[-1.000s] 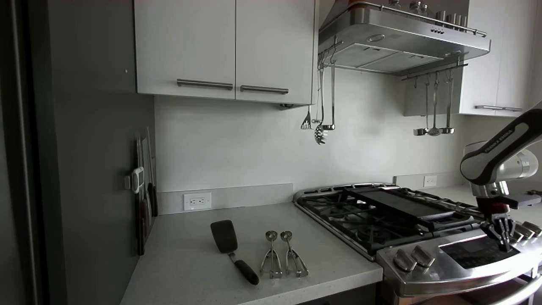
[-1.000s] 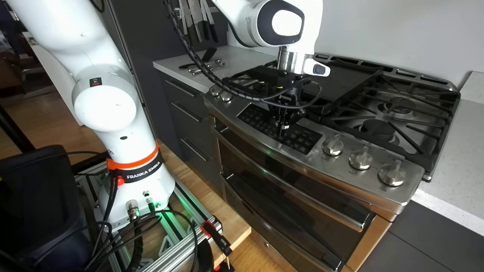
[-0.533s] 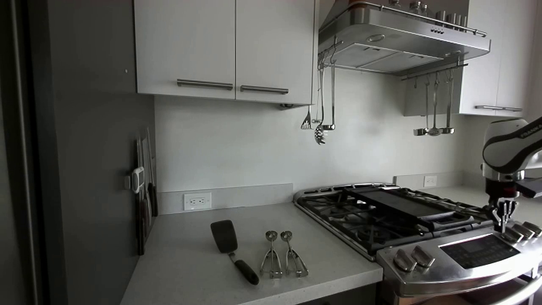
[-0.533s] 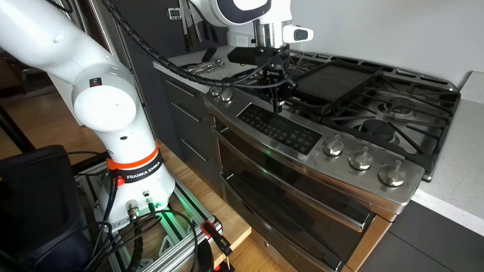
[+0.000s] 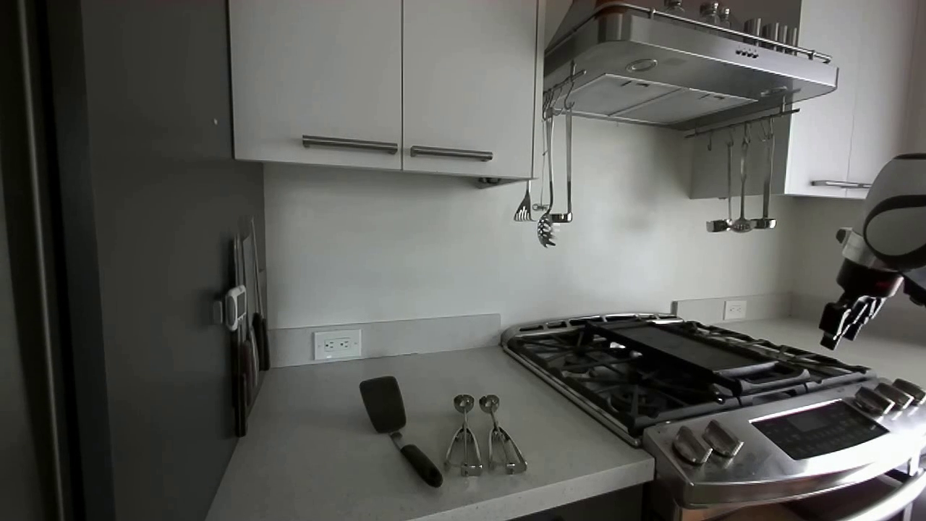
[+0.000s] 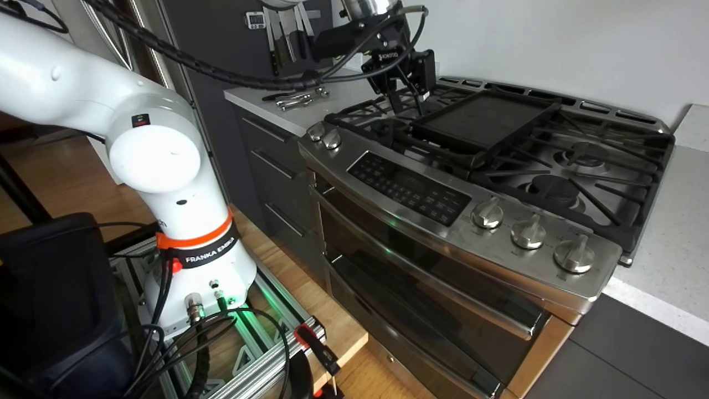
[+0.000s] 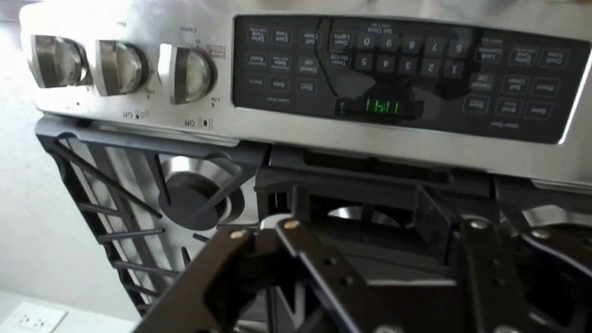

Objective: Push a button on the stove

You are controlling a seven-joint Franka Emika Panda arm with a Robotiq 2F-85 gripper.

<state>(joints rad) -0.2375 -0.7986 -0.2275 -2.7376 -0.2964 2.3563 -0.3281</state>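
The stainless-steel stove (image 6: 471, 244) shows in both exterior views. Its dark control panel (image 7: 277, 69) fills the upper part of the wrist view, printed upside down, with several flat buttons (image 7: 430, 58) and lit green clock digits (image 7: 381, 106). Above the cooktop, clear of the panel, hangs my gripper (image 6: 409, 101), tilted. Seen in an exterior view, the gripper (image 5: 841, 338) is well above the grates. In the wrist view a wide gap parts the two fingers of my gripper (image 7: 367, 212), and nothing is held between them. Which button the task means cannot be told.
Black grates (image 6: 604, 188) and a flat griddle (image 6: 482, 119) cover the cooktop. Silver knobs (image 6: 529, 233) stand up beside the panel. The steel range hood (image 5: 694, 61) overhangs the stove. A spatula (image 5: 383, 401) and two scoops (image 5: 463, 434) lie on the counter (image 5: 311, 449).
One second ago the shut gripper stood with its tips down at the control panel. Since then it has risen and drawn back over the cooktop, tilted, and its fingers have spread apart.
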